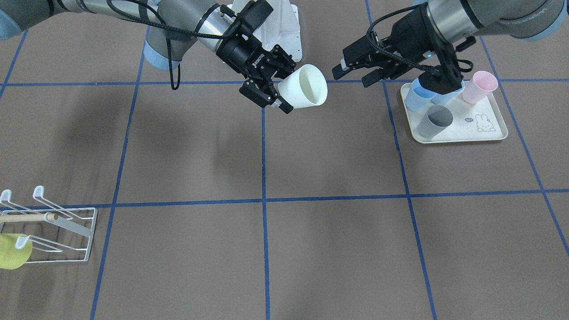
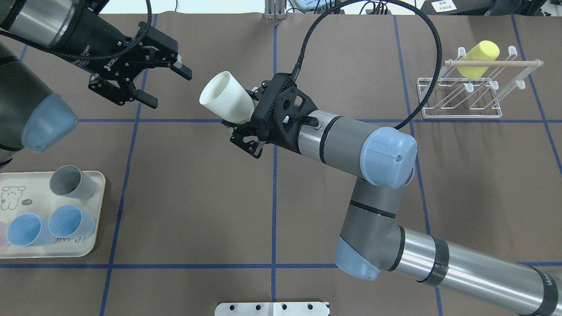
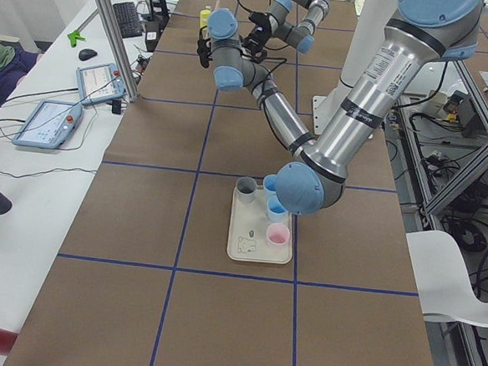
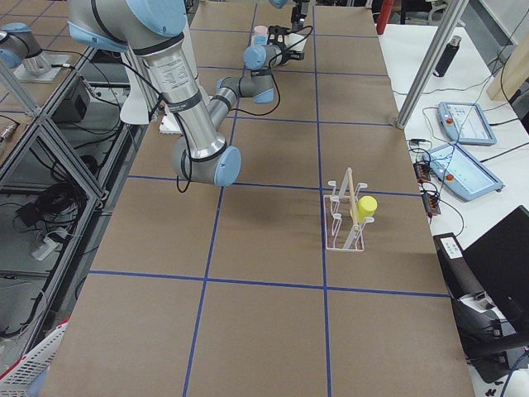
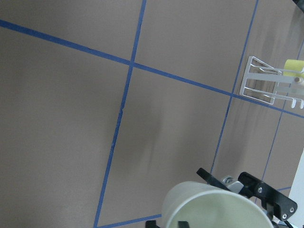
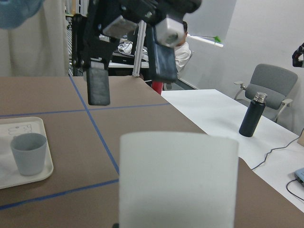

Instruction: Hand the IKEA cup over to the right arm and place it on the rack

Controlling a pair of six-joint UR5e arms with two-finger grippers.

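Tray (image 2: 26, 184): you'll find it at the robot's near left, with four cups (image 1: 438, 120) on it.
Rack (image 2: 509, 63): look to the far right, well apart from the tray; one cup (image 2: 478, 55) sits on a prong.
Held cup (image 2: 224, 98): above the table's middle, in the right gripper (image 1: 285, 86), between tray and rack.
Left gripper (image 2: 169, 87): just left of that cup, not touching it.

This is a robotics lab. 2 industrial arms (image 2: 373, 153) work over a table (image 1: 311, 155) covered in brown paper and squared off with blue tape (image 1: 263, 200). In the left side view, 2 teach pendants (image 3: 49, 123) lie on a white bench (image 3: 24, 218) at 9 o'clock, aluminium posts (image 3: 112, 31) stand at 11, and cables (image 3: 448, 139) trail at 3. The right wrist view shows an office chair (image 6: 278, 88) at 3.
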